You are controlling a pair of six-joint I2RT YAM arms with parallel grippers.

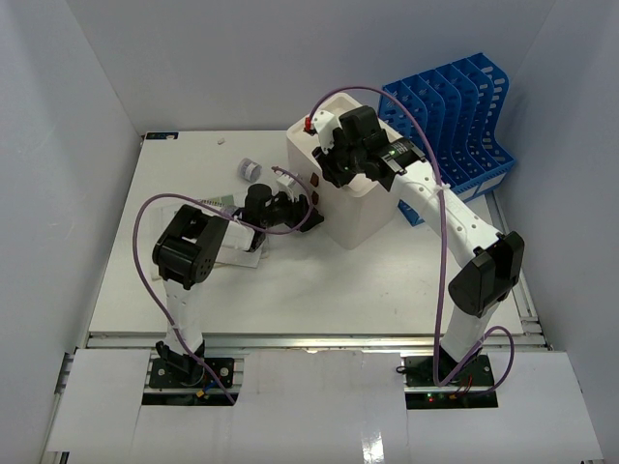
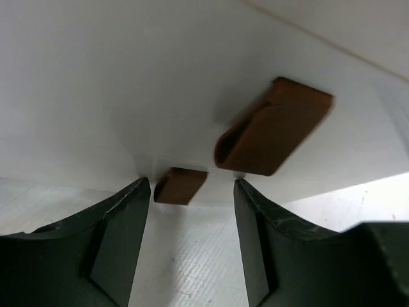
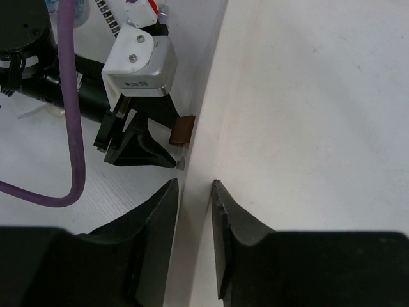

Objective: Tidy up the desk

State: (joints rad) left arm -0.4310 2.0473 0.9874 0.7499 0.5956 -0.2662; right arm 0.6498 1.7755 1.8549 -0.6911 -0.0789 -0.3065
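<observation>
The white desk (image 1: 290, 290) carries a white cube-shaped three-drawer box (image 1: 363, 208) with brown handles (image 1: 315, 183) on its front. My left gripper (image 1: 302, 208) is open and empty, low over the desk and facing that front. In the left wrist view a small brown handle (image 2: 181, 185) sits just beyond my left gripper (image 2: 192, 195), with a larger one (image 2: 275, 128) up and to the right. My right gripper (image 1: 334, 164) is on top of the box. In the right wrist view it (image 3: 192, 198) pinches the box's upper front edge (image 3: 195, 211).
A blue slotted file rack (image 1: 455, 121) stands at the back right, beside the box. A small grey roll (image 1: 250, 170) and a striped flat piece (image 1: 221, 203) lie at the back left. A white card (image 1: 242, 253) lies under my left arm. White walls enclose the desk.
</observation>
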